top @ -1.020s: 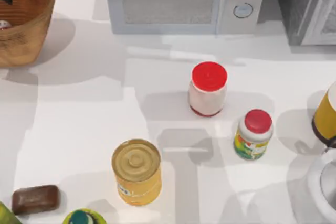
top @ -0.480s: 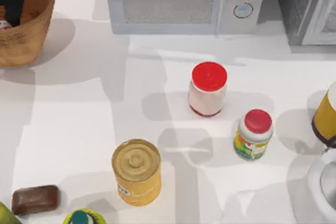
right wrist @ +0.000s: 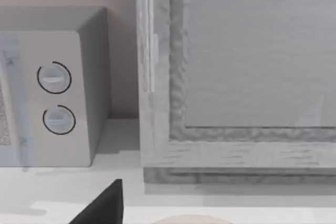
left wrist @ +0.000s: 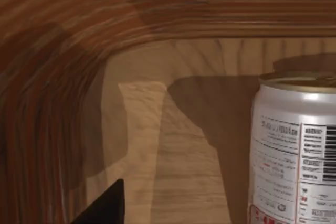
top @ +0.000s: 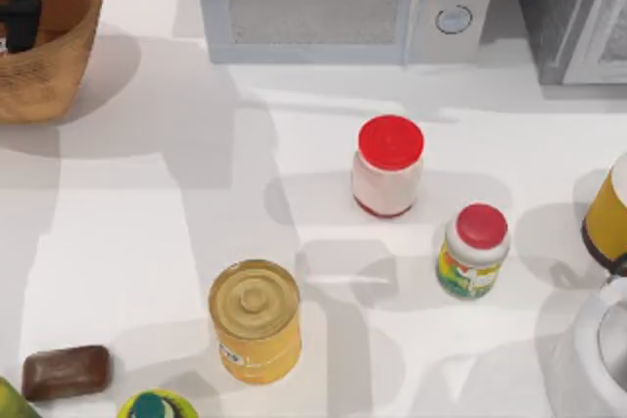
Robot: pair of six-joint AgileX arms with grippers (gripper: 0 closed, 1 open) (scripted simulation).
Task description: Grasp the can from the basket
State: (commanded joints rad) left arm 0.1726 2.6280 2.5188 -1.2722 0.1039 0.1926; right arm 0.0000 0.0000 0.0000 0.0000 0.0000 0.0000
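Wicker first: the large round woven wicker basket (top: 44, 41) sits at about ten o'clock on the white tabletop (top: 147, 232), and the left claw (top: 20, 22) is down inside it, a dark shape against the ribbed orange-brown wall. From the left wrist view, the small silver-walled cylindrical can with its white printed label and red marks (left wrist: 296, 150) stands upright on the basket's wooden floor, close ahead of the camera and off to one side of it. One dark fingertip (left wrist: 105, 205) pokes into that view; whether the left claw is spread or pinched, I cannot tell.

My read: this is the closing-in step. To do it well, the left claw wants to shift sideways until the can sits squarely between the fingers, stay level so it doesn't tip the can, and keep clear of the basket wall before squeezing.

The right claw (right wrist: 102, 205) waits near the grey microwave (top: 343, 2) at twelve o'clock, its state unreadable too.
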